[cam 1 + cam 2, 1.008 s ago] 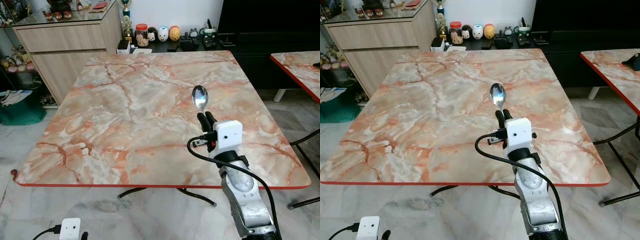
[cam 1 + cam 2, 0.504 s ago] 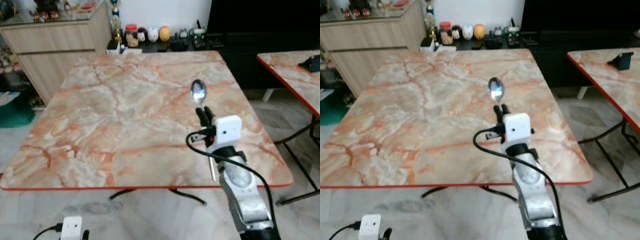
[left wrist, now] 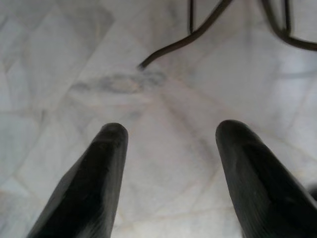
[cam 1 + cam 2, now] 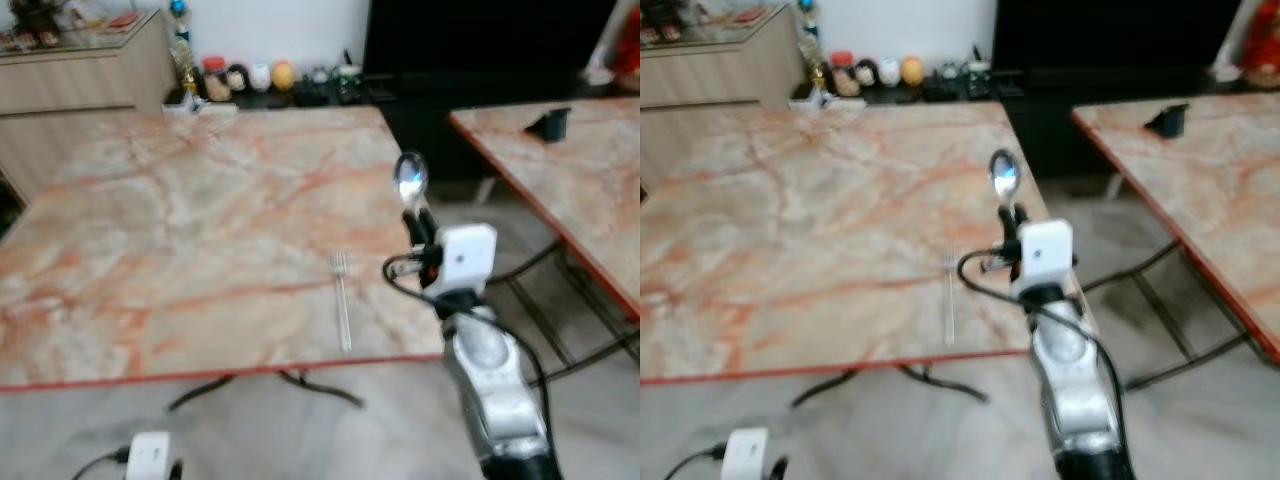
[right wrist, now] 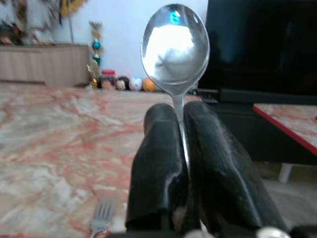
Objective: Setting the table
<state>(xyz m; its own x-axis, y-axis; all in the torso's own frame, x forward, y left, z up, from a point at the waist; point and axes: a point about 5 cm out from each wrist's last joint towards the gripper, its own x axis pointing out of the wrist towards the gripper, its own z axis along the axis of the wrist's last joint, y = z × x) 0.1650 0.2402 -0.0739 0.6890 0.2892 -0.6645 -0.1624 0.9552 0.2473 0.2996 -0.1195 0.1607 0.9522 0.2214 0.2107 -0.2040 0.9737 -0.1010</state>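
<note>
1. Head views, both eyes: the whole picture has swung since a second ago, so the camera has turned toward the robot's right; the marble table (image 4: 150,200) has not moved. The turn brings a fork (image 4: 342,300) into sight, lying flat near the table's near edge with its tines pointing away from the robot. It lies just to the left of the right gripper (image 4: 420,222), which holds a spoon (image 4: 410,180) upright, bowl up, above the table's near right corner. A second marble table (image 4: 560,190) stands well apart on the right with a small dark object (image 4: 550,123) on it. Both pictures are blurred by the motion.

2. Left wrist view: the left gripper (image 3: 168,148) hangs over the pale tiled floor (image 3: 163,99), its fingers spread wide with nothing between them; dark table legs (image 3: 198,29) cross beyond it.

3. Right wrist view: the two black fingers (image 5: 158,168) are pinched tight on the spoon's thin handle, its bowl above their tips. The fork's tines show on the table just below and to one side.

4. Meaning for the task: with the fork already laid, the spoon looks like the next piece of the setting. I judge the robot is carrying it away from the fork, toward the second table; laying it down calls for lowering it flat before letting go.
</note>
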